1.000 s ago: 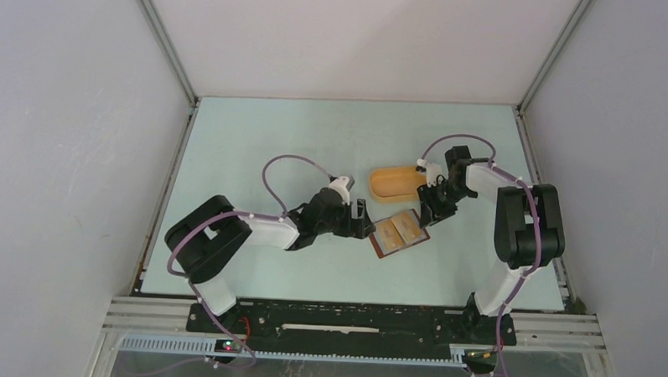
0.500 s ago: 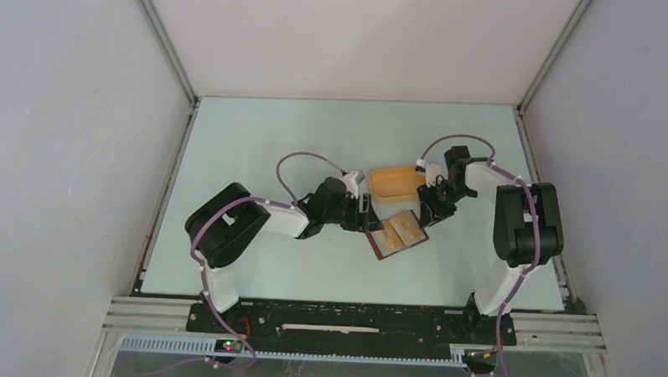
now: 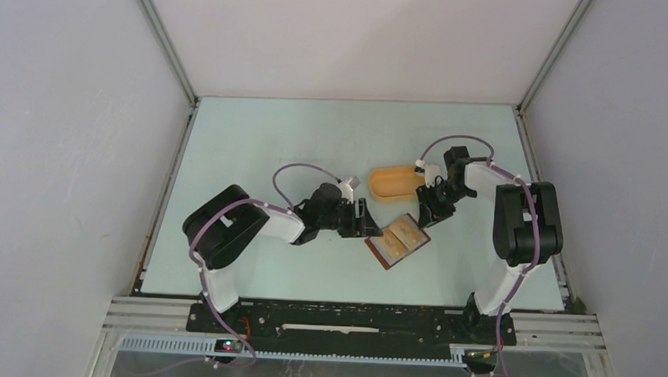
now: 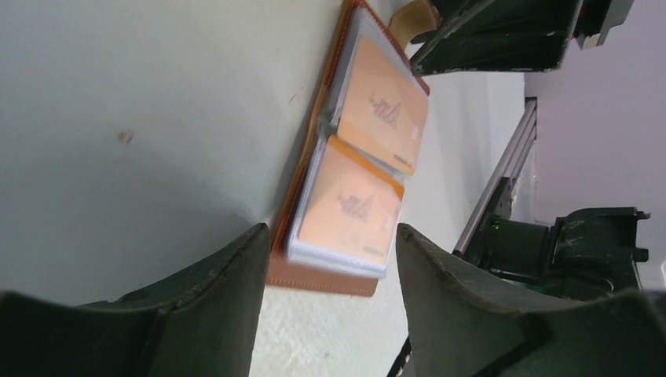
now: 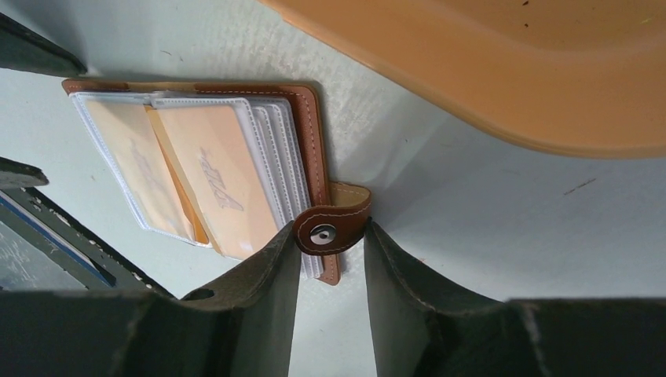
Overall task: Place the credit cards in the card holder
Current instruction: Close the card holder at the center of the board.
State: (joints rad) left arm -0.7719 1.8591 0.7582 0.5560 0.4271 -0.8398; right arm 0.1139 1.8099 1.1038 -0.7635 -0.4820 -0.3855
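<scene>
Holder (image 3: 398,239) lies open flat on table (image 3: 256,152), anchored: right gripper (image 5: 330,243) half closed, seemingly pinching snap flap (image 5: 351,199). Left gripper (image 4: 330,233) open, empty, straddling holder's end. Two orange cards (image 4: 381,110) in sleeves

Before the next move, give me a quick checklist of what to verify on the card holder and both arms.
1. Card holder lying open on the table: ok.
2. Right gripper jaws pinching the snap flap: ok.
3. Left gripper jaws open, facing the holder's opposite end: ok.
4. Orange cards seated inside the holder: ok.
5. Any loose credit cards outside the holder: none seen.
</scene>
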